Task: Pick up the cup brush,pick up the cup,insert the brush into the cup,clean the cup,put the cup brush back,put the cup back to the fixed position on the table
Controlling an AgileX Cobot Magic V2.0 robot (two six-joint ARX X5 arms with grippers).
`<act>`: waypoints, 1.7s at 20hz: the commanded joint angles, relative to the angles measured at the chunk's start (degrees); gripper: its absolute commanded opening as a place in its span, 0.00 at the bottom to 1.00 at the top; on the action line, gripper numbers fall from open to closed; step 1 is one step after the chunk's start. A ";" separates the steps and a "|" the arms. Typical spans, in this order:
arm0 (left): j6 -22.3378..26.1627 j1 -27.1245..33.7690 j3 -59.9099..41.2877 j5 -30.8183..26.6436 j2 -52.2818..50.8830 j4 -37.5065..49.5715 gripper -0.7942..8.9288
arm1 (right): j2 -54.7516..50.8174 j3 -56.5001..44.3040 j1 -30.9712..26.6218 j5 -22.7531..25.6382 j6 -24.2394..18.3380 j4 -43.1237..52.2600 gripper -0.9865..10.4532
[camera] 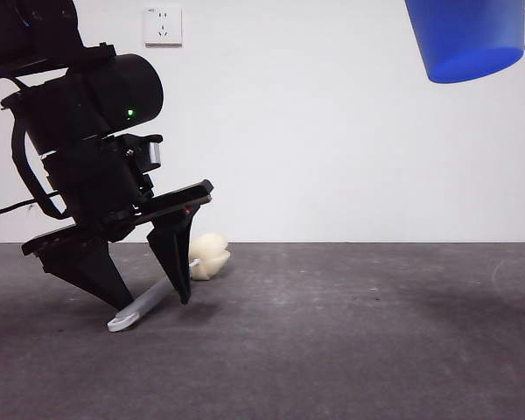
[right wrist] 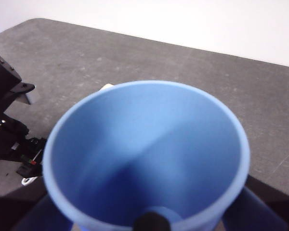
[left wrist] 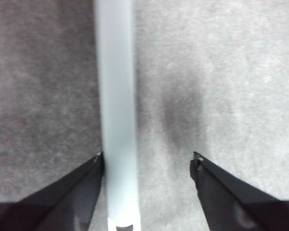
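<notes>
The cup brush lies flat on the table, its grey handle ending in a white tip and its cream sponge head pointing away. My left gripper stands open over the handle, one jaw on each side, tips close to the table. In the left wrist view the handle runs between the jaws of the left gripper, against one of them. The blue cup hangs high at the right. It fills the right wrist view, mouth toward the camera, with my right gripper holding it.
A white wall with a socket stands behind the table's far edge. The left arm shows as a black mass beside the cup in the right wrist view. Bare dark table stretches from the brush to the right.
</notes>
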 commanded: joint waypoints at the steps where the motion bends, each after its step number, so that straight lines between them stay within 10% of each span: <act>1: -0.26 0.04 -0.26 0.24 -1.14 -1.38 0.41 | 1.25 0.04 0.13 -0.09 1.16 2.29 0.07; 6: 2.05 0.07 -0.26 0.28 -9.46 -4.26 0.41 | 8.26 -0.15 -2.12 -0.13 0.83 9.73 0.07; 18: 7.96 0.04 -0.26 0.33 -42.88 -15.65 0.41 | 30.97 -11.82 -21.07 -20.87 -3.19 47.98 0.07; 34: 9.20 0.04 -0.26 0.04 -45.83 -20.28 0.41 | 56.74 -11.98 -28.13 -29.73 -8.59 71.23 0.07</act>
